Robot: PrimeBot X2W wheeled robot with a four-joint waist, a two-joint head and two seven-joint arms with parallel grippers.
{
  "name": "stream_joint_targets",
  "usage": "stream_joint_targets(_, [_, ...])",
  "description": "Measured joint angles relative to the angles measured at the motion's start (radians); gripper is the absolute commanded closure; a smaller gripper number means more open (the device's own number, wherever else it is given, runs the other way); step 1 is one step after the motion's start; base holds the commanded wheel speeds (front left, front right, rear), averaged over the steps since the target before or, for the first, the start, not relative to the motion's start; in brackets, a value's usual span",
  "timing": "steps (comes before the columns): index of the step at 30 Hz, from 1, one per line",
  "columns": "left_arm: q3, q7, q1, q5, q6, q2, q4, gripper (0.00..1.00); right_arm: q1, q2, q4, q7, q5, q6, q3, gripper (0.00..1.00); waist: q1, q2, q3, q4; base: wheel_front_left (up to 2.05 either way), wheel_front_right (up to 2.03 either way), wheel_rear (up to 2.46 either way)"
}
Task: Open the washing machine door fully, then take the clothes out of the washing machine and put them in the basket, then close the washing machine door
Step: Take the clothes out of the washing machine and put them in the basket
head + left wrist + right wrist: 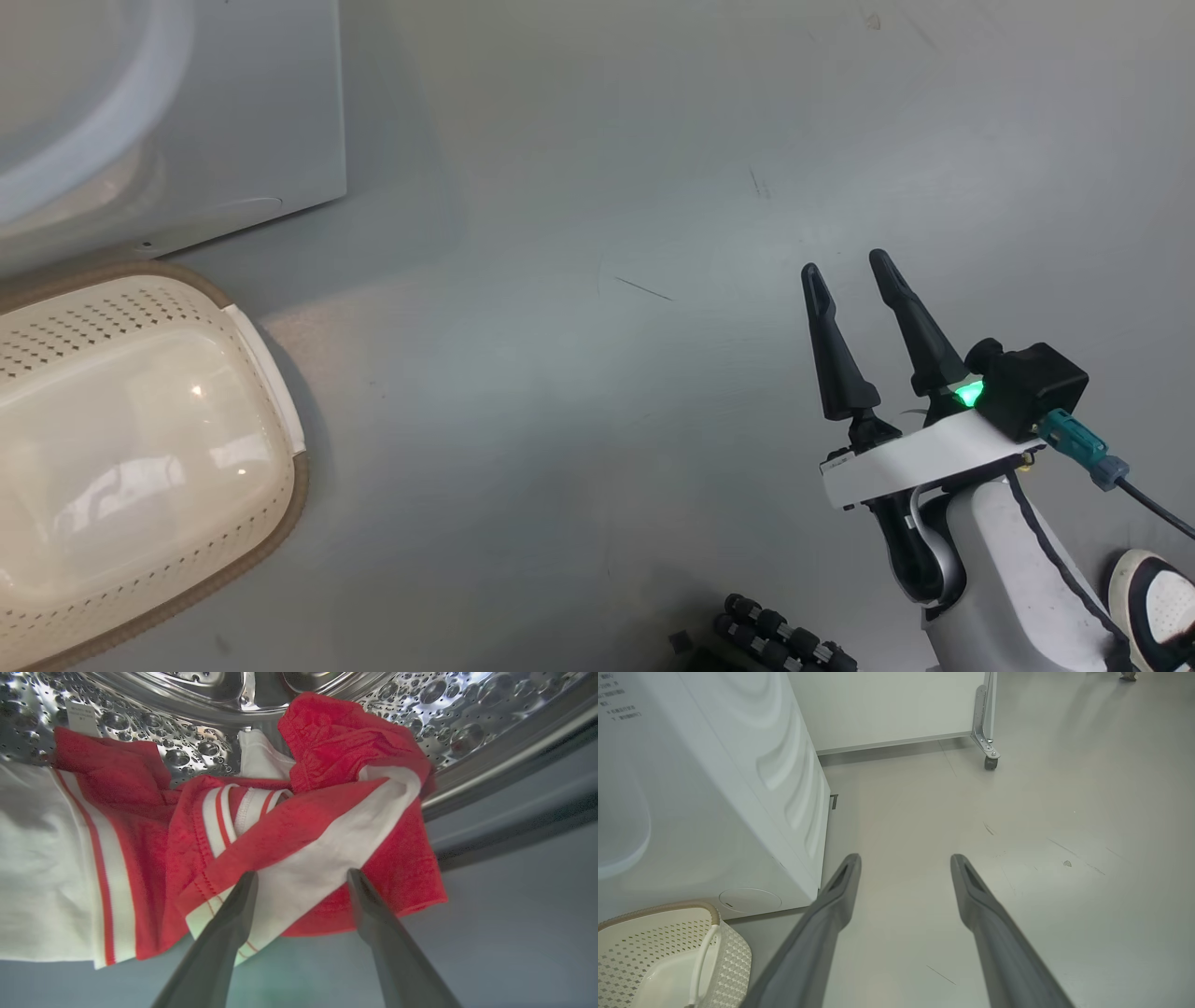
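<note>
In the left wrist view, red clothes (327, 826) with white stripe trim lie in the steel perforated drum (448, 714) of the washing machine. My left gripper (302, 877) is open, its fingertips just in front of a white fold of the clothes, with nothing held. The washing machine (243, 112) shows as a white box at the head view's upper left, and in the right wrist view as the washing machine (714, 812). The cream basket (140, 448) stands empty on the floor before it. My right gripper (845, 271) hovers open over bare floor. The door is partly in view.
Grey floor (597, 373) stretches right of the basket. A white panel on a castor (990, 763) stands behind the machine in the right wrist view. A black and white shoe (1153, 597) shows at the head view's lower right corner.
</note>
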Motion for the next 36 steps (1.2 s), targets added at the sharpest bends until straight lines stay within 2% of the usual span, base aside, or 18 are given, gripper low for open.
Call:
stream_joint_targets(6, [0.022, 0.040, -0.049, 0.002, 0.021, 0.032, 0.069, 0.00, 0.000, 0.003, 0.000, 0.000, 0.000, 0.004, 0.015, 0.00, 0.0000, 0.0000, 0.015, -0.018, 0.00, 0.00, 0.00])
stream_joint_targets(13, [0.026, 0.060, -0.097, 0.000, 0.043, 0.033, 0.118, 0.00, 0.000, 0.005, -0.001, 0.000, 0.000, 0.004, 0.011, 0.00, 0.0000, 0.0000, 0.022, -0.028, 0.00, 0.00, 0.00])
stream_joint_targets(24, [-0.025, 0.094, -0.151, 0.038, 0.051, 0.041, 0.167, 0.00, -0.001, 0.005, -0.004, 0.000, -0.001, 0.012, 0.010, 0.00, 0.0000, 0.0000, 0.024, -0.030, 0.00, 0.00, 0.00])
stream_joint_targets(25, [-0.029, 0.094, -0.153, 0.045, 0.051, 0.042, 0.170, 0.26, -0.002, 0.005, -0.004, 0.000, -0.001, 0.012, 0.010, 0.00, 0.0000, 0.0000, 0.025, -0.030, 0.00, 0.00, 0.00])
stream_joint_targets(26, [-0.030, 0.094, -0.155, 0.046, 0.051, 0.042, 0.173, 0.91, -0.002, 0.005, -0.004, 0.000, -0.001, 0.012, 0.010, 0.00, 0.0000, 0.0000, 0.025, -0.030, 0.00, 0.00, 0.00])
stream_joint_targets(27, [-0.032, 0.094, -0.159, 0.046, 0.051, 0.042, 0.175, 1.00, -0.003, 0.005, -0.004, 0.000, -0.001, 0.012, 0.010, 0.00, 0.0000, 0.0000, 0.025, -0.030, 0.00, 0.00, 0.00])
stream_joint_targets(36, [-0.044, 0.052, -0.174, 0.045, 0.030, 0.029, 0.214, 1.00, -0.013, 0.006, -0.006, 0.000, 0.000, 0.012, 0.005, 0.00, -0.0001, 0.0000, 0.021, -0.026, 0.00, 0.00, 0.00])
